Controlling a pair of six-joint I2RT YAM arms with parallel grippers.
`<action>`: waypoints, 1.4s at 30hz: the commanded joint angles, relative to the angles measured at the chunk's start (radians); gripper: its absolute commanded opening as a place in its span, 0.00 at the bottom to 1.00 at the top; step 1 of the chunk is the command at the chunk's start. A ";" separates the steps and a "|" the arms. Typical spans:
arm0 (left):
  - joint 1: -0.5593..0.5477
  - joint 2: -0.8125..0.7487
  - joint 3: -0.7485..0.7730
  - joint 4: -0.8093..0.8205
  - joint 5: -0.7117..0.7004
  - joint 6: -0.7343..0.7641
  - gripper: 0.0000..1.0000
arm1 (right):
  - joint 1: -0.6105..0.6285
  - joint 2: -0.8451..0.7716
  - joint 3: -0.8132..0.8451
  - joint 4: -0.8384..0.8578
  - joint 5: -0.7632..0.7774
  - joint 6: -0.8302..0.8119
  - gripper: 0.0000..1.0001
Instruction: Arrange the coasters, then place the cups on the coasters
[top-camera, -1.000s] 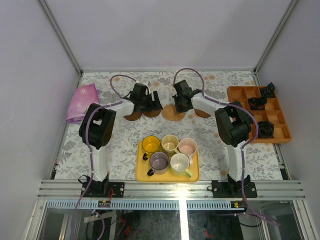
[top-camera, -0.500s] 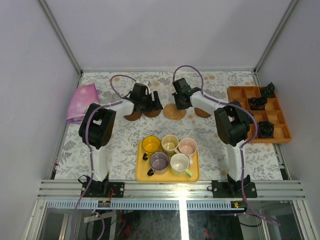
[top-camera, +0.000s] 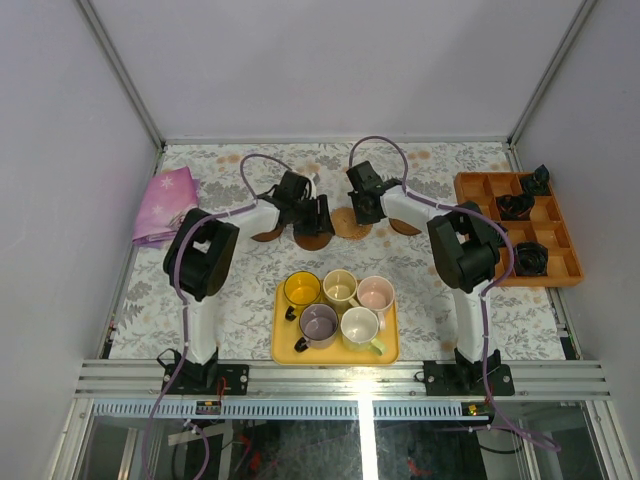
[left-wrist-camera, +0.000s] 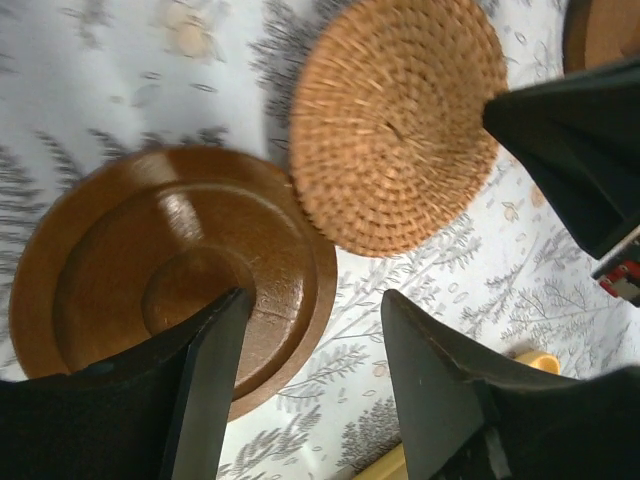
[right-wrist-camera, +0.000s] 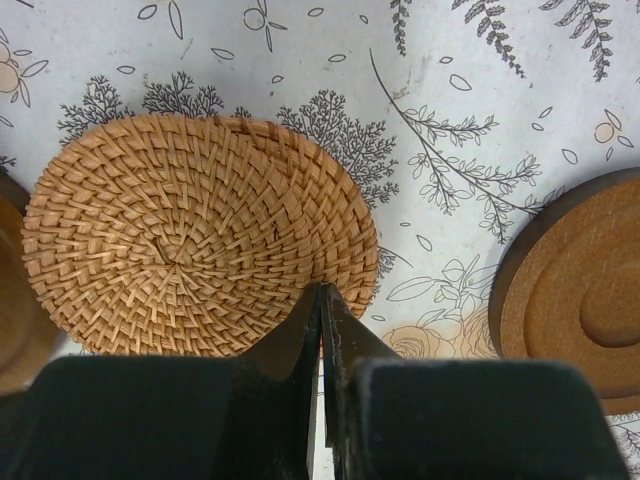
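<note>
The left gripper (left-wrist-camera: 315, 305) hangs with its jaws spread, one finger over the right rim of a dark brown coaster (left-wrist-camera: 170, 270) and the other over the bench (top-camera: 250, 300). Just right of it, the right gripper (right-wrist-camera: 322, 295) is pressed together at the edge of a woven coaster (right-wrist-camera: 200, 235). The cups (top-camera: 340, 305) sit in the yellow tray (top-camera: 283, 355) near the centre.

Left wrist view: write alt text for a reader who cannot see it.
The open left gripper hangs over one rim of a dark brown coaster on a floral tablecloth. Beside it is a woven tan coaster, with the right gripper closed on its far edge.
</note>
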 joint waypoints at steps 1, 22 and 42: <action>-0.047 0.016 0.057 -0.059 0.038 0.027 0.56 | 0.005 -0.056 -0.013 0.012 0.012 0.016 0.03; 0.132 0.107 0.093 -0.144 -0.163 -0.002 0.62 | 0.004 -0.040 -0.015 0.002 -0.018 0.005 0.02; 0.123 0.057 0.228 -0.093 0.045 0.013 0.62 | 0.004 -0.038 -0.047 0.028 -0.085 0.038 0.02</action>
